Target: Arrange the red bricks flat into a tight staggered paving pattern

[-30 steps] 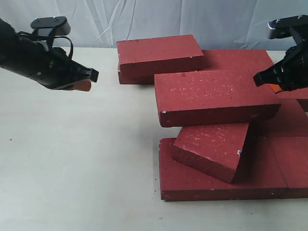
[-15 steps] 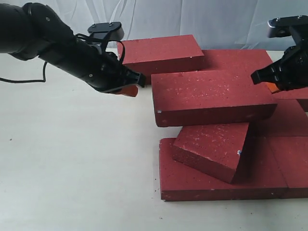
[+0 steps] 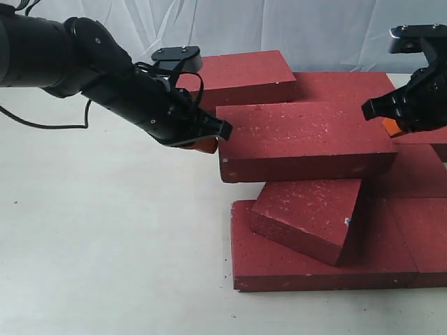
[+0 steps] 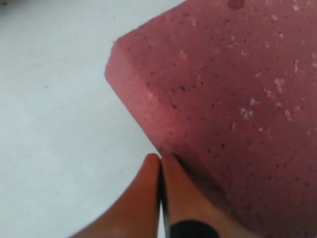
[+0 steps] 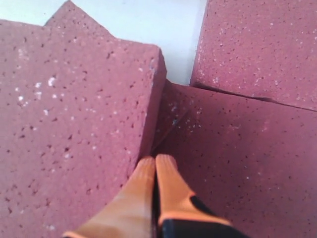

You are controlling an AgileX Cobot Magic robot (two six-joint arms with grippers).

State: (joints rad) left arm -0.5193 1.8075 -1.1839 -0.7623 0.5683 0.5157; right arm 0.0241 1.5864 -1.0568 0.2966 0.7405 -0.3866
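Note:
Several red bricks lie piled on the right of the table. The top brick [image 3: 307, 139] rests across a tilted brick [image 3: 307, 216] and flat bricks [image 3: 300, 269] below. Another brick [image 3: 234, 77] sits at the back. My left gripper [image 3: 209, 143] is shut with nothing in it, its orange tips touching the top brick's left end [image 4: 223, 89]. My right gripper [image 3: 391, 125] is shut too, its tips [image 5: 156, 161] pressed against the same brick's right end [image 5: 74, 124], above a lower brick [image 5: 237, 148].
The pale tabletop [image 3: 105, 244] stretches over the left and front. A white cloth backdrop [image 3: 230, 24] hangs behind. More bricks [image 3: 419, 223] continue off the right edge. The left arm [image 3: 63, 59] reaches in from the upper left.
My left arm has swung right from the far left until its shut tips meet the top brick's left end. The top brick has shifted slightly left. The right gripper barely moved.

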